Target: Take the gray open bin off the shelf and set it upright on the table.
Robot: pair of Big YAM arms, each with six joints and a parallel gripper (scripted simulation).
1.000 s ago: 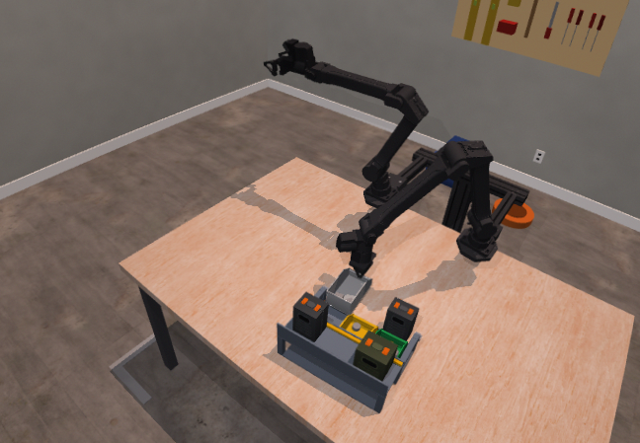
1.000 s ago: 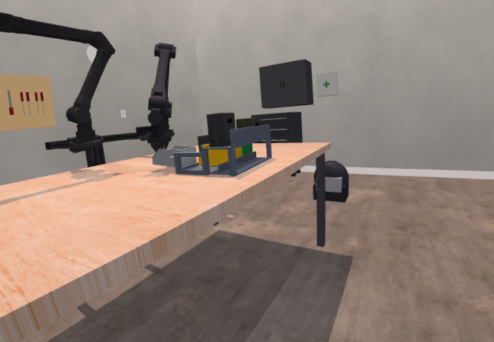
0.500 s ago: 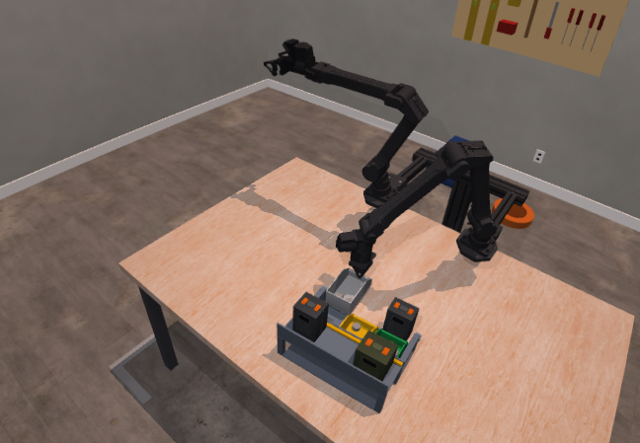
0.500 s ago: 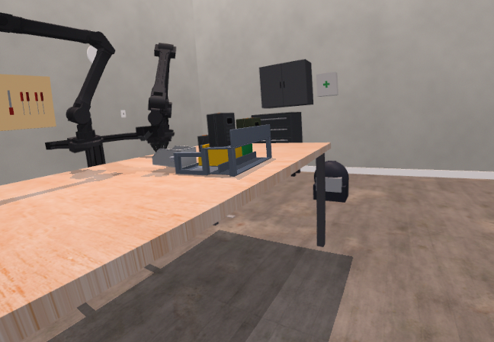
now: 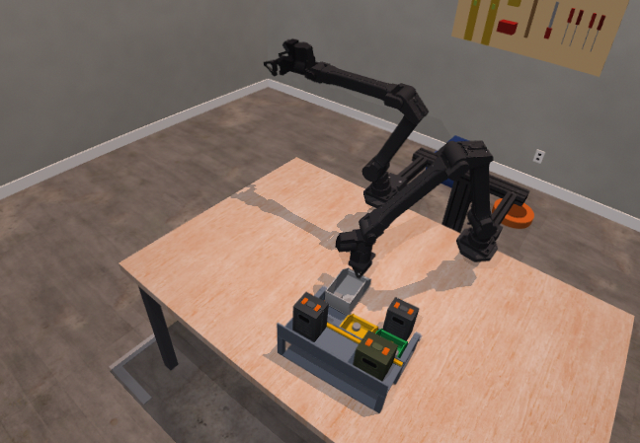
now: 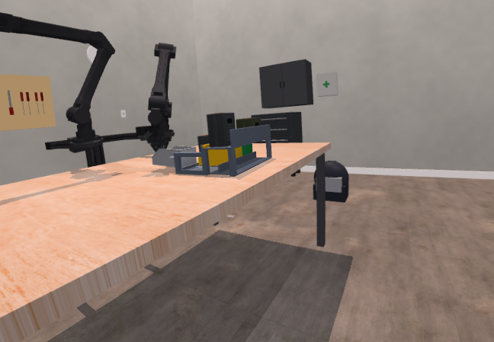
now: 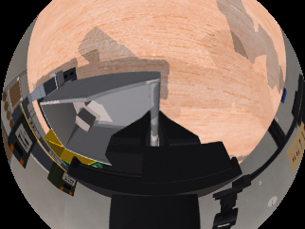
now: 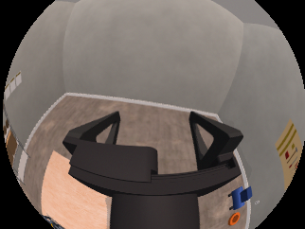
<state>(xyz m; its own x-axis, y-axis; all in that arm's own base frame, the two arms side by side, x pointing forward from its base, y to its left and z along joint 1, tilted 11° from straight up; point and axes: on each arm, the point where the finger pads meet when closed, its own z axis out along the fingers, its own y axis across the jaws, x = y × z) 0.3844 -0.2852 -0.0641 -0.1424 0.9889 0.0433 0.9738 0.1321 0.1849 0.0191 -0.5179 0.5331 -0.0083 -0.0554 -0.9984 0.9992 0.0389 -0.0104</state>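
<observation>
Peach wood table (image 5: 216,232) (image 6: 120,218) (image 7: 189,47) (image 8: 71,189), gray walls (image 5: 155,40) (image 6: 379,31) (image 8: 152,47), brown floor (image 5: 77,272) (image 6: 418,250) (image 8: 152,123)

A workshop is shown: a tool board (image 5: 547,50) (image 6: 37,121) is mounted on the gray wall, hung with a hammer (image 5: 532,17) and screwdrivers (image 5: 570,15) (image 6: 21,97). A dark cabinet (image 6: 285,85) and a first-aid box marked with a green cross (image 6: 326,84) are fixed to another wall, and a backpack is seen below.

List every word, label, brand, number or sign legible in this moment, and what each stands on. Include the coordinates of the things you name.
No words, brands or numbers can be read.
Green cross, a sign without text: on the white wall panel (image 6: 326,84).
Pale label on a dark case (image 7: 22,139): too small and blurred to read.
</observation>
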